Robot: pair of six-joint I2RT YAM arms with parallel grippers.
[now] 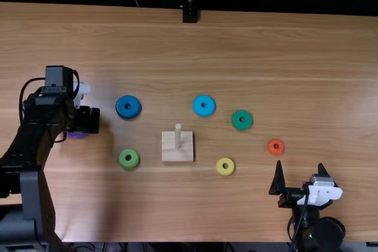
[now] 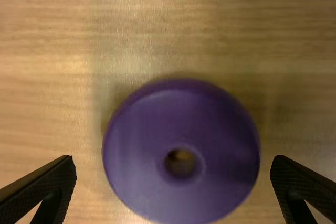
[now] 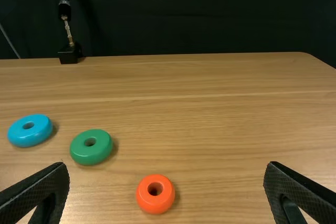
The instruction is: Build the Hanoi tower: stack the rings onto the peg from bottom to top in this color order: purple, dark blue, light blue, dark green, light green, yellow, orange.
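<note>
The left gripper (image 1: 86, 120) is held open above the purple ring (image 2: 136, 156), at nine o'clock from the peg (image 1: 178, 137); toward four, the right gripper (image 1: 300, 166) is held open, and at three the orange ring (image 1: 271, 147) is seen.

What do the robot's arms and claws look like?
Mostly black: the left arm has chunky, boxy segments and a looping black cable. The right claw has two black, tapering fingers with finely textured inner faces, and a white piece at its base.
</note>
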